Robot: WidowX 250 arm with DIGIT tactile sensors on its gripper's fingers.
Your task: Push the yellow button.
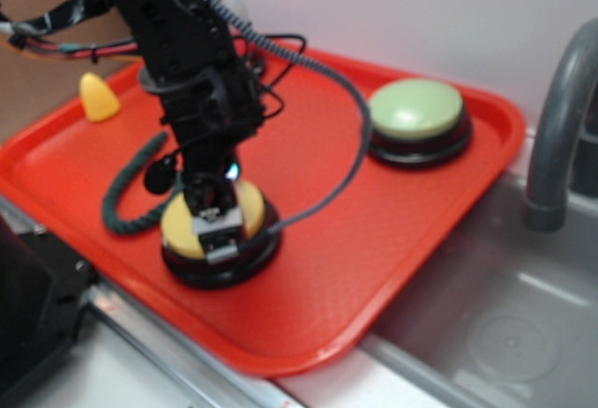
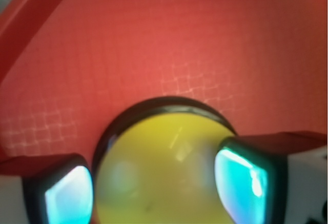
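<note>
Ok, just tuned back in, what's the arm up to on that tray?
The gripper is down on the yellow button, which sits near the front of the red tray. In the wrist view its two fingers are spread to either side of the dome, so it is open and not gripping anything. Whether the button is actually pressed can't be told. The green button sits untouched at the back right.

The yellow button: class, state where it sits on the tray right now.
In the exterior view the yellow button sits near the red tray's front edge, directly under the gripper, well apart from the green button.
</note>
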